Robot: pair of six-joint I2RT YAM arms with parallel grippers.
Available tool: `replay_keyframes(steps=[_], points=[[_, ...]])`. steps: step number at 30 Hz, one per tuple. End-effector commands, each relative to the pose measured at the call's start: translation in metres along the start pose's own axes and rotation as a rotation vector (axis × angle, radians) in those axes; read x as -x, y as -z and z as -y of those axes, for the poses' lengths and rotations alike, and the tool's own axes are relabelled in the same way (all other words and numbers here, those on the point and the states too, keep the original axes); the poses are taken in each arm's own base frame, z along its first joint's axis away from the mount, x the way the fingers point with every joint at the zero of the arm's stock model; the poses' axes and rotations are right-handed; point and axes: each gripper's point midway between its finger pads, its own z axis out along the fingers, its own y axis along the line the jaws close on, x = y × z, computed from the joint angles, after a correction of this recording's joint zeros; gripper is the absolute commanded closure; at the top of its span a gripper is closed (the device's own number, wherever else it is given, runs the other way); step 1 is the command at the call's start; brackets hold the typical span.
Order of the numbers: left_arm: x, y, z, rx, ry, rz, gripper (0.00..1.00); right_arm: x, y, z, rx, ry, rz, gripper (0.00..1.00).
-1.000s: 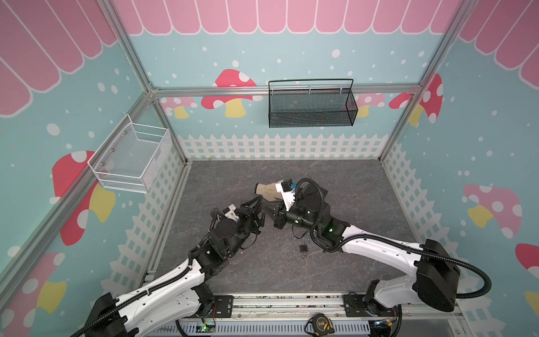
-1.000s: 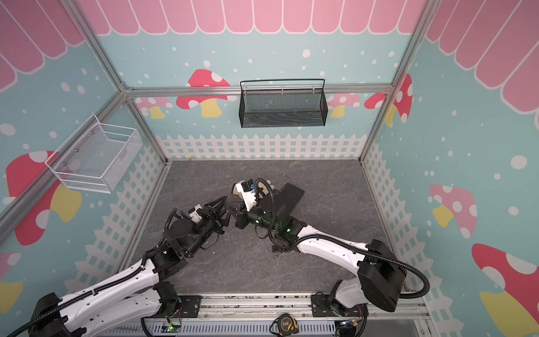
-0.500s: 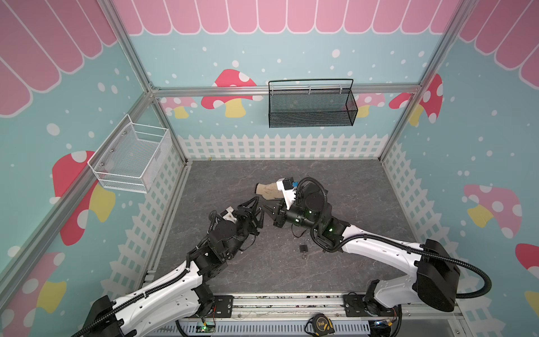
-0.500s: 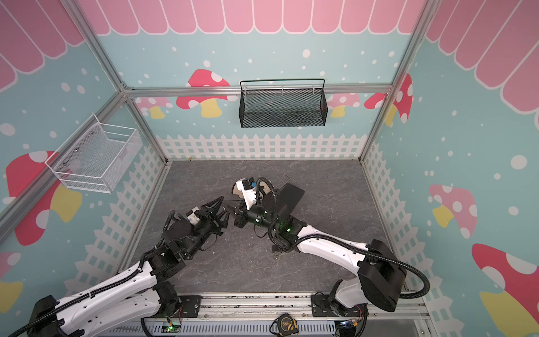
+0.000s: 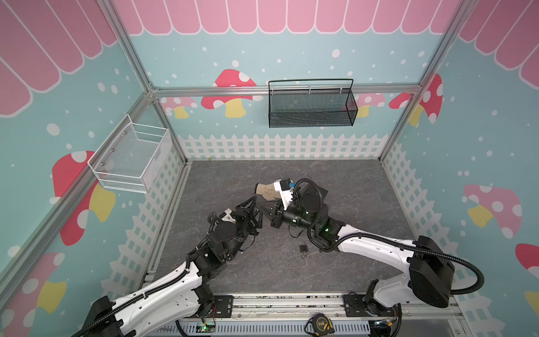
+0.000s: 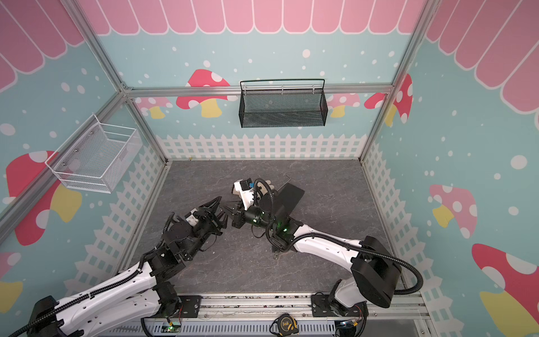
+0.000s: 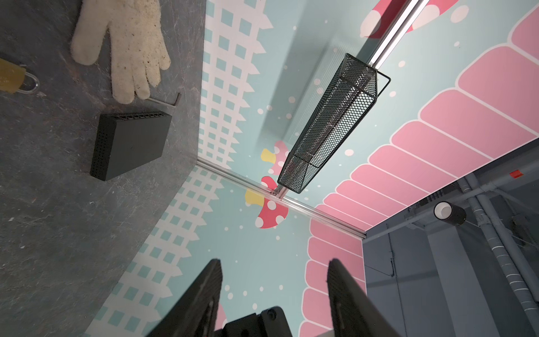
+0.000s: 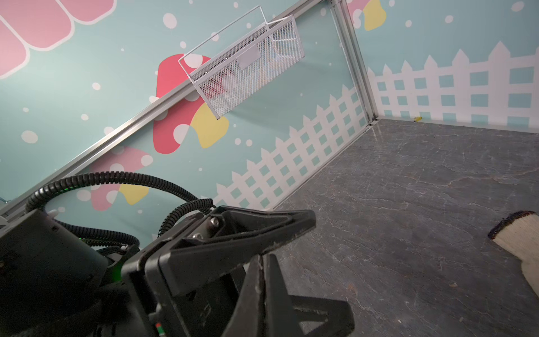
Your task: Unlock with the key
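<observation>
Left hand point(image 7: 274, 262) fingers spread, nothing between. Right hand point(image 8: 264, 259) pinched shut, tip just beside left hand's tips; can't tell if key is in it. Padlock point(image 7: 11, 78) flat on surface point(image 7: 58, 233) beside glove point(image 7: 128, 43), clear of both hands. In both top views padlock hidden under right arm. Black box point(image 7: 131, 143) just past glove's fingertips. Small dark piece point(image 5: 303, 248) on surface under right forearm, too small to name.

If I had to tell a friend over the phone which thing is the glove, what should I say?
Find the black mesh basket on the back wall, then look down from its left end to the grey floor. The glove lies flat there, the only pale, soft, fingered thing: the box beside it is black and hard-edged, the padlock brass.
</observation>
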Motion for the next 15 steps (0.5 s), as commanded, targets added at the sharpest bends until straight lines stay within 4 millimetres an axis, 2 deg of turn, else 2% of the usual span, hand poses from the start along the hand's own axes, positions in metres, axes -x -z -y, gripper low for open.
replay_keyframes(steps=[1,9,12,15], points=[[0.002,0.002,-0.002,-0.01,0.037,0.006,0.45,-0.003,0.001,-0.004,0.016,-0.01,0.011,1.0],[0.004,0.003,-0.002,-0.017,0.042,0.01,0.5,-0.007,0.006,-0.001,-0.001,-0.003,0.002,1.0],[0.004,0.004,-0.002,-0.018,0.039,0.014,0.57,-0.007,0.008,0.0,-0.01,0.0,0.004,1.0],[0.006,0.005,-0.003,-0.013,0.036,0.021,0.6,-0.005,0.012,0.001,-0.026,0.007,0.012,1.0]])
